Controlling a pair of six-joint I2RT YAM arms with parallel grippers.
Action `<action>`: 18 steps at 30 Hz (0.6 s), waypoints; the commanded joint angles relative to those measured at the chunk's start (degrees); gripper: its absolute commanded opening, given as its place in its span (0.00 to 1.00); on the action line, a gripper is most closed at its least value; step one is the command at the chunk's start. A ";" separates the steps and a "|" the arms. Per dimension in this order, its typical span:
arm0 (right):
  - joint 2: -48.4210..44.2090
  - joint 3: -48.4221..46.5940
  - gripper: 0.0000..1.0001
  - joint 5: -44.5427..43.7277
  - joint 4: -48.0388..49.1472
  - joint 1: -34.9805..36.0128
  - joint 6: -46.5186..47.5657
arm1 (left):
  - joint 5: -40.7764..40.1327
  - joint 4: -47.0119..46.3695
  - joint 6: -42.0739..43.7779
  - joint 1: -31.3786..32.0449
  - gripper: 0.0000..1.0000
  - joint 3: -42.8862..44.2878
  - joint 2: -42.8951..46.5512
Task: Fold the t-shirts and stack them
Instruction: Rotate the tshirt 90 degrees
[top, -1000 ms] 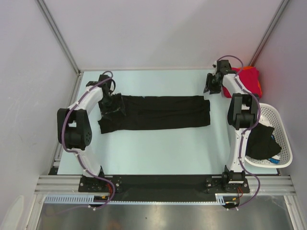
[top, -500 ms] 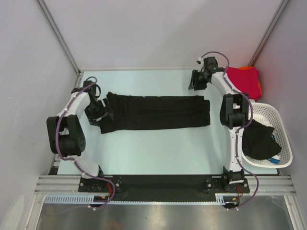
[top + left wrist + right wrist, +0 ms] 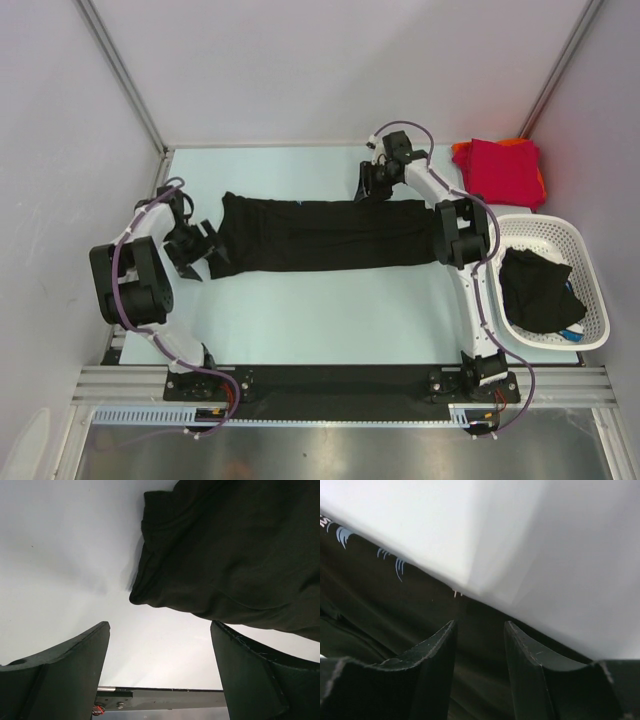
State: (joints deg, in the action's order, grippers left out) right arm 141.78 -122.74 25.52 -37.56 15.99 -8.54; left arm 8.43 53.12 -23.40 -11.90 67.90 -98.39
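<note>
A black t-shirt (image 3: 330, 235), folded into a long strip, lies across the middle of the table. My left gripper (image 3: 195, 255) is open and empty just off the strip's left end. In the left wrist view the gripper (image 3: 160, 626) hangs over bare table with the cloth (image 3: 225, 555) ahead of it. My right gripper (image 3: 370, 185) is at the strip's far edge. In the right wrist view its jaws (image 3: 480, 625) stand apart over the black cloth (image 3: 380, 605). A folded crimson red shirt (image 3: 500, 168) lies on an orange one (image 3: 460, 150) at the back right.
A white lattice basket (image 3: 560, 232) stands at the right edge with another black shirt (image 3: 540, 290) inside. Grey walls and metal posts close in the table on three sides. The front rail (image 3: 160, 697) shows below the left gripper.
My left gripper has moved left off the shirt's left end, which now lies spread out more. My right arm has swung left from the red stack to the strip's far edge.
</note>
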 commanded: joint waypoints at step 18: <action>0.96 -3.83 0.48 0.59 -0.14 -1.31 1.68 | 3.44 -3.38 -2.53 2.41 0.88 6.72 -13.14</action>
State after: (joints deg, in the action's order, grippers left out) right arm 143.70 -125.19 26.00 -37.47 15.40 -8.47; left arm 10.96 52.53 -24.60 -11.22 71.77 -108.92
